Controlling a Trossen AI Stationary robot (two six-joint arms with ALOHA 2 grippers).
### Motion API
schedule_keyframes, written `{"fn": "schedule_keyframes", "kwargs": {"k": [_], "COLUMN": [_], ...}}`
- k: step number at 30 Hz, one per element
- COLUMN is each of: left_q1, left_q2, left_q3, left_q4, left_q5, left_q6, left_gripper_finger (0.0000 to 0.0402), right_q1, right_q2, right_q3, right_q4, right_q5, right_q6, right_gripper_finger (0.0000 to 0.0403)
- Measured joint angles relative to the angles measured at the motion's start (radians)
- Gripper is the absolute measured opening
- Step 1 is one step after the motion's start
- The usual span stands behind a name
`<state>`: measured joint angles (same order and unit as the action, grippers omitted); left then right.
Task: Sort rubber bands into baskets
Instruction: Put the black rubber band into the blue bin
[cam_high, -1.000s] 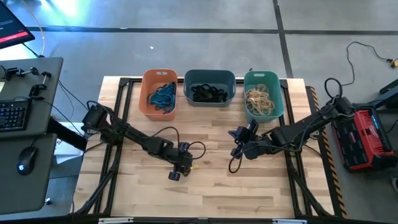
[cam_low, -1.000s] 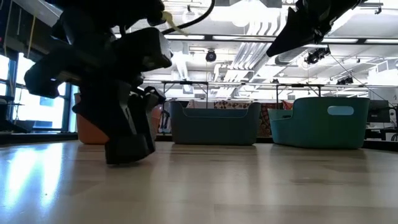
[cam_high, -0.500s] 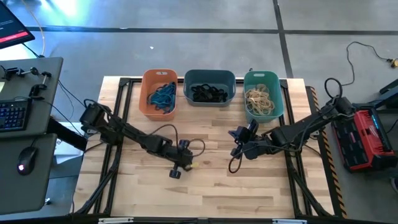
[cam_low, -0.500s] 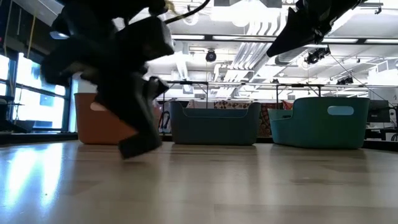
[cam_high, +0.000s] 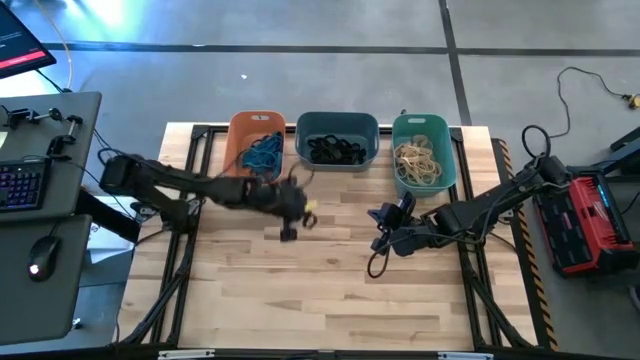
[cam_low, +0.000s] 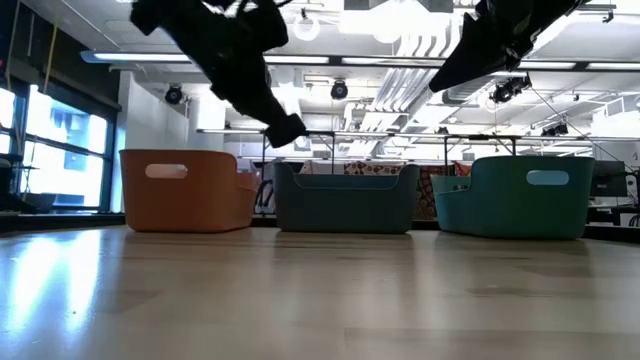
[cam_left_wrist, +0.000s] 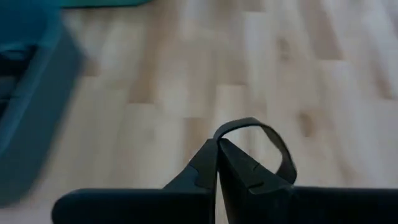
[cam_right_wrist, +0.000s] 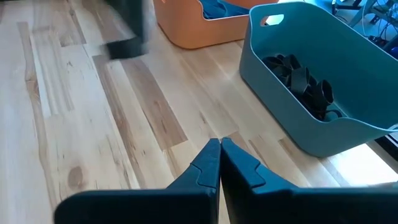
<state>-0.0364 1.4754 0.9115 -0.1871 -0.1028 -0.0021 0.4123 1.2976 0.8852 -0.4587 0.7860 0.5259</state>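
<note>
Three baskets stand in a row at the table's far edge: an orange one (cam_high: 256, 150) with blue rubber bands, a slate blue-grey one (cam_high: 337, 140) with black bands, and a teal one (cam_high: 424, 150) with tan bands. My left gripper (cam_high: 289, 230) hangs raised over the table, just near of the orange and blue-grey baskets, shut on a dark rubber band (cam_left_wrist: 273, 134). My right gripper (cam_high: 380, 232) waits shut and empty at mid-table, near of the teal basket. My left gripper pinches one end of the dark rubber band's loop (cam_left_wrist: 225, 129) between its two fingertips. The fingers slant downward. The rest of the loop curls out open beside the fingers, clear of the table.
Bare wooden tabletop (cam_high: 330, 300) stretches from the baskets to the near edge. A black cable (cam_high: 375, 262) loops under my right arm. A desk with keyboard and mouse (cam_high: 30, 185) stands beyond the table's left side.
My left gripper has risen from the tabletop and swung toward the far edge, toward the orange and blue-grey baskets, most of it in the last half second. The dark band has come up with it, clear of the table.
</note>
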Motion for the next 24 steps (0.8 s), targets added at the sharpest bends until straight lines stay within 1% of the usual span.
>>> {"fn": "schedule_keyframes", "kwargs": {"k": [6,12,16,18,24], "left_q1": [0.18,0.335,0.417,0.447,0.521], "left_q2": [0.008,0.048,0.124,0.173,0.342], "left_q3": [0.115,0.268,0.391,0.459,0.639], "left_q4": [-0.088,-0.179,-0.29,-0.318,-0.45], "left_q5": [0.043,0.048,0.046,0.05,0.136], "left_q6": [0.115,0.221,0.271,0.293,0.352], "left_gripper_finger": [0.0,0.0,0.0,0.0,0.0], "right_q1": [0.0,0.0,0.0,0.0,0.0], "right_q2": [0.0,0.0,0.0,0.0,0.0], "right_q3": [0.0,0.0,0.0,0.0,0.0], "right_q4": [0.0,-0.006,-0.013,-0.014,-0.019], "right_q5": [0.003,0.007,0.008,0.008,0.019], "right_q6": [0.001,0.016,0.017,0.016,0.016], "right_gripper_finger": [0.0,0.0,0.0,0.0,0.0]}}
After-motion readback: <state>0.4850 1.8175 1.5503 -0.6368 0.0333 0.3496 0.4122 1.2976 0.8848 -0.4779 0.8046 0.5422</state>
